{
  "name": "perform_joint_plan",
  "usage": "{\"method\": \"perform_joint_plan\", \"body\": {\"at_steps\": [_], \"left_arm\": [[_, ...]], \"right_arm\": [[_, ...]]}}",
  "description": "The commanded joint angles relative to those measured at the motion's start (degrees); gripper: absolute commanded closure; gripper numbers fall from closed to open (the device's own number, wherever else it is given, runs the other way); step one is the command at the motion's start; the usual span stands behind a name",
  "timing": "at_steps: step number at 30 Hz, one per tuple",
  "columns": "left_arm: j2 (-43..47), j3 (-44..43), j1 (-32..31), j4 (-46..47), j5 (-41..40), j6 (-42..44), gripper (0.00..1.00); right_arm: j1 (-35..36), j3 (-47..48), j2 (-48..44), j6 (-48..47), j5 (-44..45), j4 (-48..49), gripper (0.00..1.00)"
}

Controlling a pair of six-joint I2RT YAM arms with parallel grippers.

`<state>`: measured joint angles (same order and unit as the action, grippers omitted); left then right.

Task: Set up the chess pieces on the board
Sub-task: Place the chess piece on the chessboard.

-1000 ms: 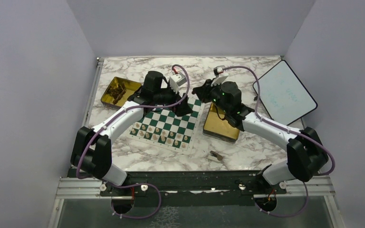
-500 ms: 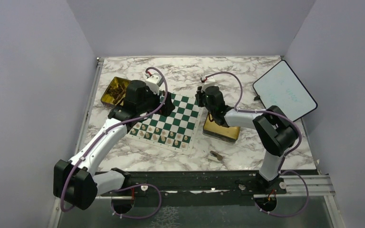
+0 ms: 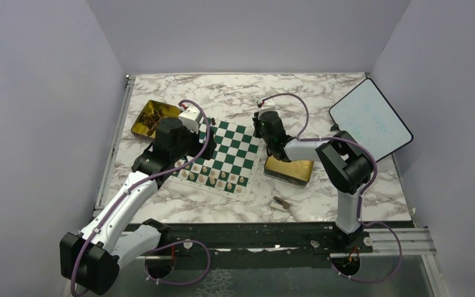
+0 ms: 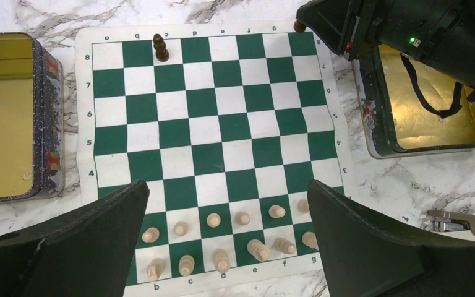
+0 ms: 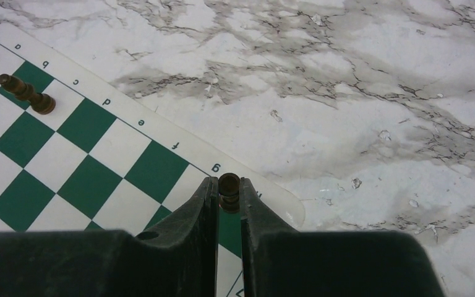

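The green-and-white board (image 3: 230, 154) lies mid-table. Pale beige chess pieces (image 4: 242, 218) fill its two near rows. One dark brown piece (image 4: 160, 48) stands alone on the far row, and shows in the right wrist view too (image 5: 28, 94). My left gripper (image 4: 227, 189) hovers open above the near rows, its fingers (image 4: 99, 235) wide apart with nothing between them. My right gripper (image 5: 229, 185) is shut on a second dark brown piece (image 5: 229, 190), low over the far right corner square of the board (image 5: 68, 154). In the top view the right gripper (image 3: 261, 127) sits at that corner.
A gold tin (image 3: 151, 117) holding dark pieces stands left of the board. Another gold tin (image 3: 287, 168) stands right of it, under the right arm. A black-rimmed white tablet (image 3: 371, 120) leans at the back right. A small brownish object (image 3: 281, 202) lies near the front.
The left arm has drawn back from the board's far right side toward its left and near side. The right gripper has come down to the board's far right corner with its piece.
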<state>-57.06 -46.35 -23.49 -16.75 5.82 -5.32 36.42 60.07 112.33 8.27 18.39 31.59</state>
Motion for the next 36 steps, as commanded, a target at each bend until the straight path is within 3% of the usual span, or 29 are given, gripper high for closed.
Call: {"method": "perform_joint_plan", "body": {"at_steps": [1, 36], "left_arm": [[1.1, 0.5, 0.0, 1.3, -1.8, 0.8, 0.01], [-0.1, 0.8, 0.0, 1.5, -0.8, 0.8, 0.01]], "right_arm": [[0.4, -0.3, 0.3, 0.3, 2.1, 1.4, 0.82], [0.3, -4.6, 1.4, 1.0, 0.0, 4.3, 0.79]]}}
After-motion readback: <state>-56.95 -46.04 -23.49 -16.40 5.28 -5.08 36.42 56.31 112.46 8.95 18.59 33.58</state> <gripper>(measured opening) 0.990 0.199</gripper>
